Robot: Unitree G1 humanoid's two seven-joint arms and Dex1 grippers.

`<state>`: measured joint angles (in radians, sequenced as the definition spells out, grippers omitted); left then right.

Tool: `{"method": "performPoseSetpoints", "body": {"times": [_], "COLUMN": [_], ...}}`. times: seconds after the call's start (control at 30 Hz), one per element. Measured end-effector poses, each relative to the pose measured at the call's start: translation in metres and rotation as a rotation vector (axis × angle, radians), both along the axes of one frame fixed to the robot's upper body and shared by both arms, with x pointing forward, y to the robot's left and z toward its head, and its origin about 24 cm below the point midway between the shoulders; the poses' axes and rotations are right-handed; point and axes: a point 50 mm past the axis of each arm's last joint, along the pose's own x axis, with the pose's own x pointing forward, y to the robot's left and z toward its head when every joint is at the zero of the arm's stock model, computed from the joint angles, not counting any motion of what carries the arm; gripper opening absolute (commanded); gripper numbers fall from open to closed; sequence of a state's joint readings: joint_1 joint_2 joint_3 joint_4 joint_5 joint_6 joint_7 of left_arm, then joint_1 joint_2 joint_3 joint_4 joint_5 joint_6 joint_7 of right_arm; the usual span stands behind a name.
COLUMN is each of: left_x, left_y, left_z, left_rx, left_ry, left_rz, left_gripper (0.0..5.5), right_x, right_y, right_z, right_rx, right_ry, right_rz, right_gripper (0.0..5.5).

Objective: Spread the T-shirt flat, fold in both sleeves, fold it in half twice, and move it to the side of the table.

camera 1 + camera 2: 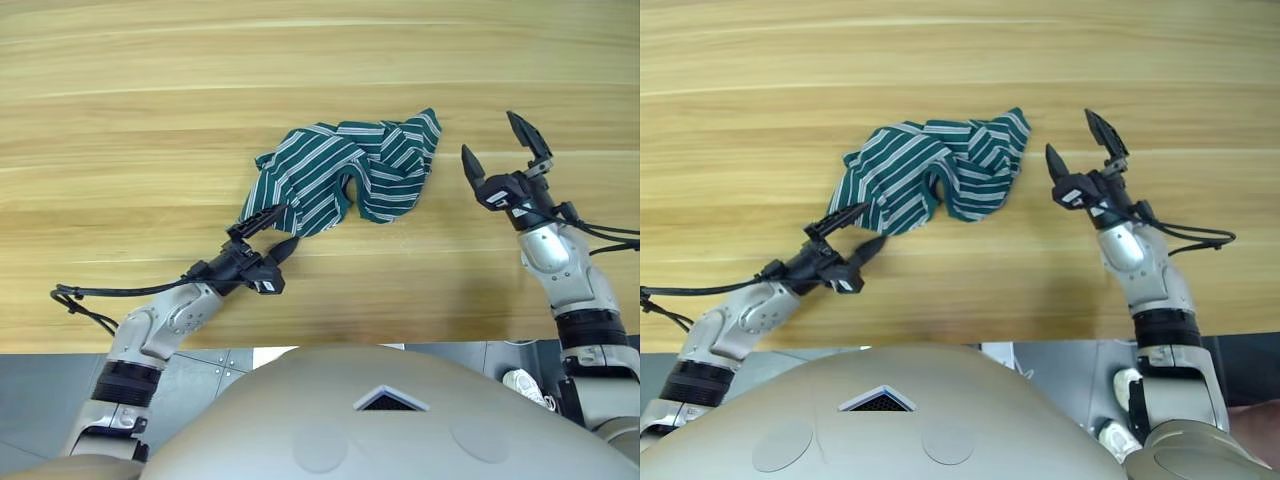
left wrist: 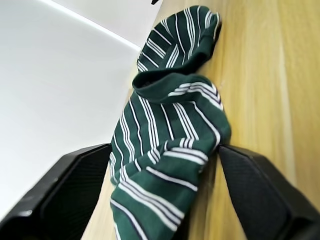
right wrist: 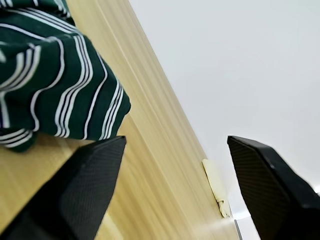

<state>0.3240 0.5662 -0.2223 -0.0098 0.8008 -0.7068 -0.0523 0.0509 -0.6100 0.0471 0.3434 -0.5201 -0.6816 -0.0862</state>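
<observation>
Table (image 1: 320,60): light wood grain, fills most of what I see from the head camera. Its near edge runs beneath both arms.

T-shirt (image 1: 345,175): dark green with thin white stripes. It sits roughly mid-table as a crumpled heap, bunched and folded over itself. It is not spread, and I cannot pick out either sleeve. The heap runs diagonally, with its low end toward my left arm and its high end toward my right.

Left gripper (image 1: 290,225): at the near-left end of the heap, low over the table. The jaws stand apart and are not clamped. From the left wrist camera I see a striped fold lying in the gap between the two black fingers (image 2: 70,185), and the cloth reaches up against one of them. I cannot tell whether the other finger touches fabric.

Right gripper (image 1: 488,135): just beside the far-right end of the heap, with a narrow strip of bare wood between them. The jaws are spread wide with nothing between them. From the right wrist camera, the shirt's edge lies past one finger (image 3: 85,185).

Black cable (image 1: 90,295): loops off my left forearm near the table edge.
</observation>
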Motion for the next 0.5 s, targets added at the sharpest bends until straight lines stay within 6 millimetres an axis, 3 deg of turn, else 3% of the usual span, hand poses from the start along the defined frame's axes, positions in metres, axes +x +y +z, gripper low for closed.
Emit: {"method": "performPoseSetpoints", "body": {"times": [0.5], "left_x": [0.004], "left_y": [0.005], "left_z": [-0.003], "left_rx": [0.045], "left_ry": [-0.01], "left_rz": [0.034], "left_gripper": [1.81], "right_x": [-0.012], "right_y": [-0.003], "right_z": [-0.009], "right_rx": [-0.019], "right_ry": [0.045], "right_rz": [-0.003], "right_gripper": [3.74]}}
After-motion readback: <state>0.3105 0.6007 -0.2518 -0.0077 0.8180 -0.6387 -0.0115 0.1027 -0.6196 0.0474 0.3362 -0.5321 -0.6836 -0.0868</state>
